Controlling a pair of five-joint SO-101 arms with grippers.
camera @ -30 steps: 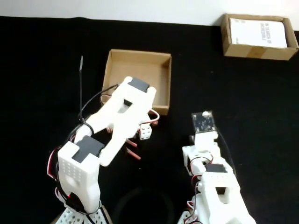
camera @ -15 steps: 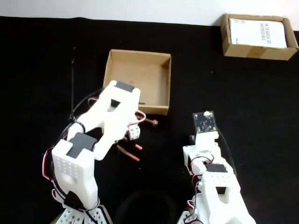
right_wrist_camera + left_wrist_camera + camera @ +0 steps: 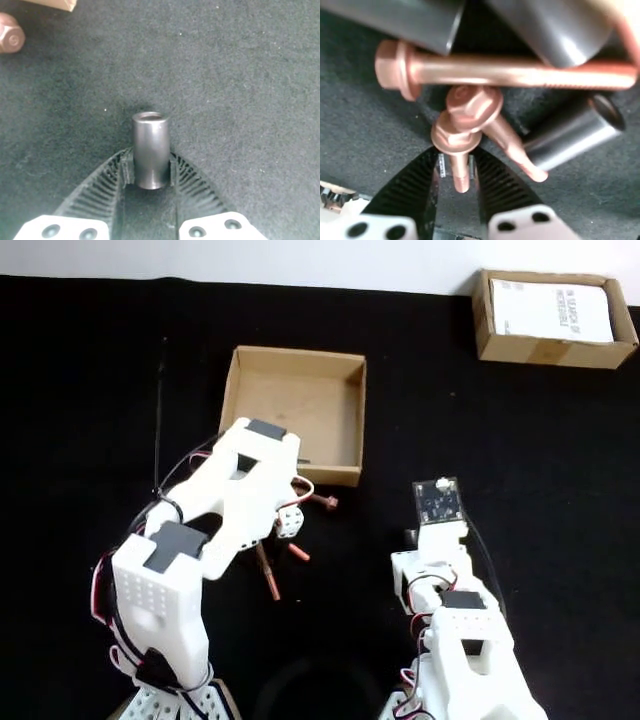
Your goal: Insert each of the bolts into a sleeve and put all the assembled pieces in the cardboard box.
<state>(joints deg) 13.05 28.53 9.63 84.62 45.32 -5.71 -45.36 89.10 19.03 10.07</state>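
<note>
Copper hex-head bolt (image 3: pixel 455 139) pinched by shank in left gripper (image 3: pixel 456 165); right gripper (image 3: pixel 148 169) clamps dark metal sleeve (image 3: pixel 150 135). My plan: lift clear of pile (image 3: pixel 510 72), align axes.

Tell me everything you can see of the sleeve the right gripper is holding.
The sleeve is a short, smooth tube, dark grey and metallic-looking, with a thin wall and an open end from which nothing sticks out. It lies lengthwise between the right gripper's ribbed black fingers, which clamp its near end on both sides. Dark table cloth lies behind it; contact there is unclear.
</note>
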